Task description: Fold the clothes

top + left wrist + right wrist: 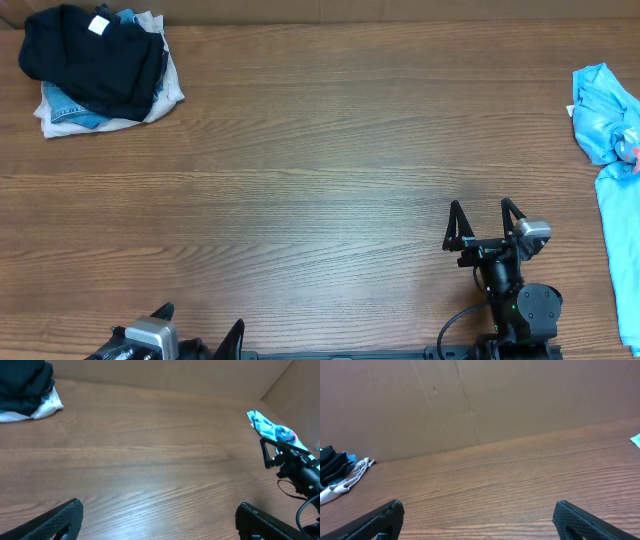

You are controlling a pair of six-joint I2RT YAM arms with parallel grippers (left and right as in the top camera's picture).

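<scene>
A pile of clothes lies at the table's far left corner: a black T-shirt [90, 55] with a small white neck label on top, over denim and white garments [70, 115]. The pile also shows in the left wrist view [25, 385] and the right wrist view [335, 477]. A light blue garment [610, 130] lies at the right edge, also in the left wrist view [272, 427]. My left gripper [200, 335] is open and empty at the front edge. My right gripper [483, 218] is open and empty at the front right, far from both piles.
The wooden table [320, 180] lies between the two piles. A brown cardboard wall [470, 400] stands along the back edge. The right arm's base and cable [520, 305] sit at the front right edge.
</scene>
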